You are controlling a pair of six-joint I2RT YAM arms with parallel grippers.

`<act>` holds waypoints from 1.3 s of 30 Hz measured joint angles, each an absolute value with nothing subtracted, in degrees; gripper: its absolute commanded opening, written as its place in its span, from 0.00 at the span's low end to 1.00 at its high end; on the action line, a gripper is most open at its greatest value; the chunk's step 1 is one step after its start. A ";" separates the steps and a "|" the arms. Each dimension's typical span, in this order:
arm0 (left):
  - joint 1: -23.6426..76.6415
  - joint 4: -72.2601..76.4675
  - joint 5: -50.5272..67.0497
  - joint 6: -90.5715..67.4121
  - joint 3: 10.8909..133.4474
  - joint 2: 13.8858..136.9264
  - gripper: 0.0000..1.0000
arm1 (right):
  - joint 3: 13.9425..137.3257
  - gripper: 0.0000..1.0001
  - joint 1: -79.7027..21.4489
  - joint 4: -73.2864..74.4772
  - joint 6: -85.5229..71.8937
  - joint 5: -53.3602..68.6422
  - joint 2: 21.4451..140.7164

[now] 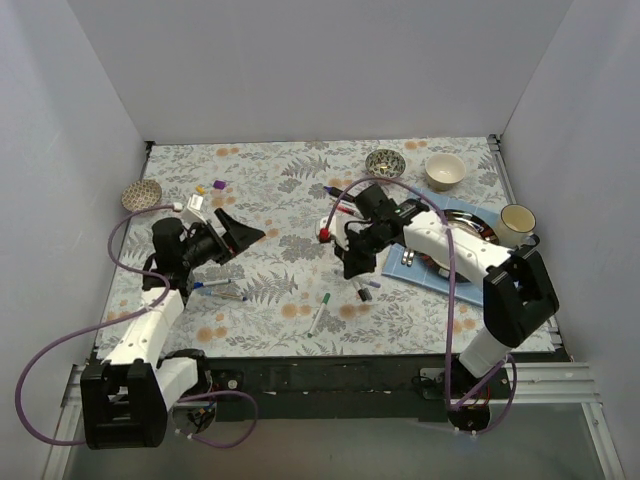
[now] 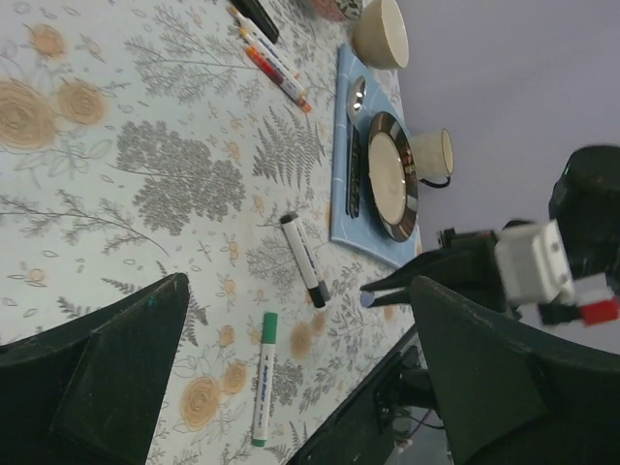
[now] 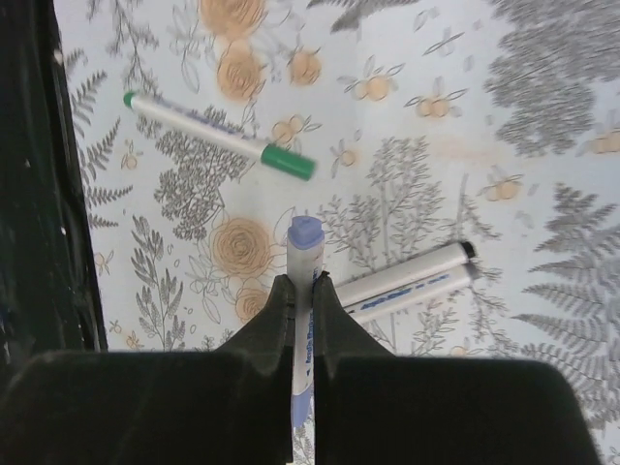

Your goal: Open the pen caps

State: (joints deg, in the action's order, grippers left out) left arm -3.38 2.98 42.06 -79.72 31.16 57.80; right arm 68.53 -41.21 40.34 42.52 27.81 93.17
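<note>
One lilac-blue cap [image 3: 304,232] tops the pen [image 3: 302,262] clamped in the right end effector [image 3: 302,286]

even soft overhead light, faint shadows, no glare, close tool fingers blurred

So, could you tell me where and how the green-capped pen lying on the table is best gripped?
Probably by the white barrel of the green-capped pen, mid-length, coming from straight above with the fingers across its width. It lies flat on the table with nothing touching it, and this grip leaves the green cap free to pull.
</note>
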 measured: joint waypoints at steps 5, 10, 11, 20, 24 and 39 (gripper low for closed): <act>9.52 10.61 40.25 -83.94 27.24 58.04 0.98 | 73.54 0.01 -31.81 38.35 36.01 39.48 92.84; 22.68 24.88 35.00 -84.75 21.02 59.55 0.98 | 73.28 0.01 -20.40 26.68 19.42 51.79 93.30; 24.43 27.59 34.06 -84.64 20.21 60.55 0.98 | 72.12 0.01 -18.39 22.57 14.39 54.00 93.34; 34.87 47.24 25.98 -85.12 25.45 81.47 0.97 | 50.46 0.01 -13.10 -25.58 -33.50 62.28 93.49; 37.74 52.12 24.38 -86.37 31.09 89.49 0.88 | 48.14 0.01 -12.23 -37.69 -44.58 62.30 93.47; 42.92 56.18 24.47 -89.38 39.29 98.17 0.56 | 45.01 0.01 -10.24 -51.16 -55.94 61.58 93.47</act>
State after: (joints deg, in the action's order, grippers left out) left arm 42.92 56.18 24.47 -89.38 39.29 98.17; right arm 45.01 -10.24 -51.16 -55.94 61.58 93.47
